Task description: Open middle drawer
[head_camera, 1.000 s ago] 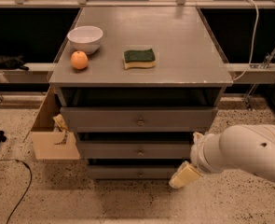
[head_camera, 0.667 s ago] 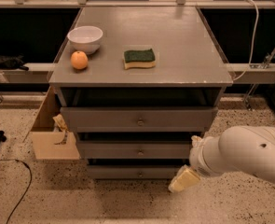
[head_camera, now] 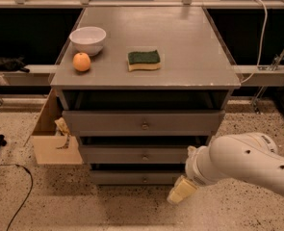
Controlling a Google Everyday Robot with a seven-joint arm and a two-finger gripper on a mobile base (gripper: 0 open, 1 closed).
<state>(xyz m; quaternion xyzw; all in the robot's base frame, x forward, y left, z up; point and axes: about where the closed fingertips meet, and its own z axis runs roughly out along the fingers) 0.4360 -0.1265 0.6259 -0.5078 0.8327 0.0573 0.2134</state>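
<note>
The grey cabinet has three drawers stacked under its top. The middle drawer (head_camera: 141,154) is a flat grey front with a small round metal knob (head_camera: 145,156) at centre, and it looks pushed in. The top drawer (head_camera: 142,122) sits above it and the bottom drawer (head_camera: 139,178) below. My gripper (head_camera: 181,191) hangs at the end of the white arm (head_camera: 247,162), low and to the right of the cabinet front, beside the bottom drawer's right end. It is below and right of the middle drawer's knob and touches nothing.
On the cabinet top (head_camera: 189,37) sit a white bowl (head_camera: 88,39), an orange (head_camera: 82,61) and a green-and-yellow sponge (head_camera: 144,60). An open cardboard box (head_camera: 52,134) stands on the floor at the cabinet's left. A black cable (head_camera: 16,177) lies on the speckled floor.
The arm and gripper have shifted slightly left and down, toward the cabinet's lower front. The drawers have not moved.
</note>
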